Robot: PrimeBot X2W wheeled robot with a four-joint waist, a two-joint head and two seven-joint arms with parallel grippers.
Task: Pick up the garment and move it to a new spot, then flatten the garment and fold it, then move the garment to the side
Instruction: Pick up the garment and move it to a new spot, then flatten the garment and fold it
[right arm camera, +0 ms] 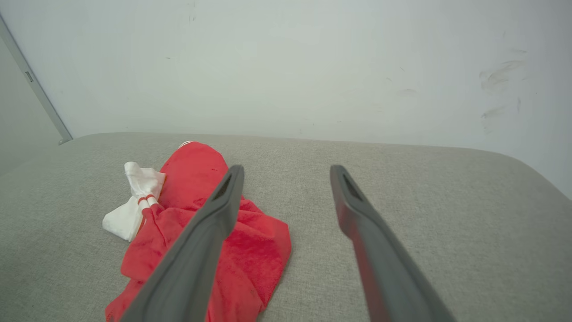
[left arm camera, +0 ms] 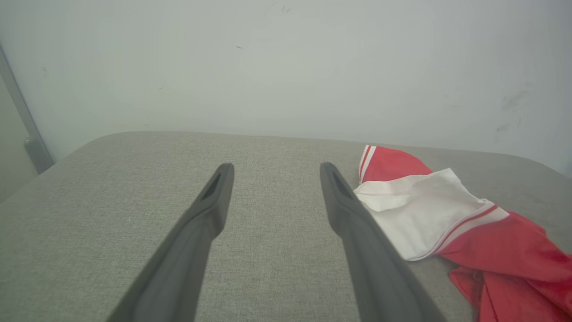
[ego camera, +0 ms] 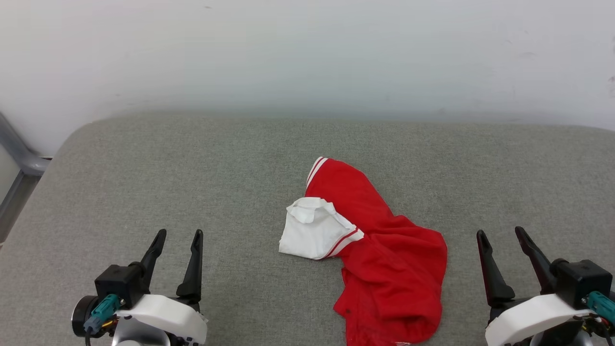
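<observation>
The garment (ego camera: 384, 250) is a red shirt with a white sleeve and red-and-white striped trim, lying crumpled in a heap on the grey padded surface, a little right of centre and reaching the near edge. Its lettering is hidden in the folds. My left gripper (ego camera: 178, 234) stands open at the lower left, well to the left of the heap, touching nothing. My right gripper (ego camera: 502, 233) is open at the lower right, just right of the red cloth. In the left wrist view the garment (left arm camera: 447, 214) lies right of my gripper (left arm camera: 276, 166). In the right wrist view the garment (right arm camera: 196, 223) lies left of my gripper (right arm camera: 286, 169).
The grey fabric surface (ego camera: 144, 168) has rounded far corners and meets a pale wall (ego camera: 307, 53) at the back. A grey metal frame bar (ego camera: 19, 158) runs beside the surface's far left corner.
</observation>
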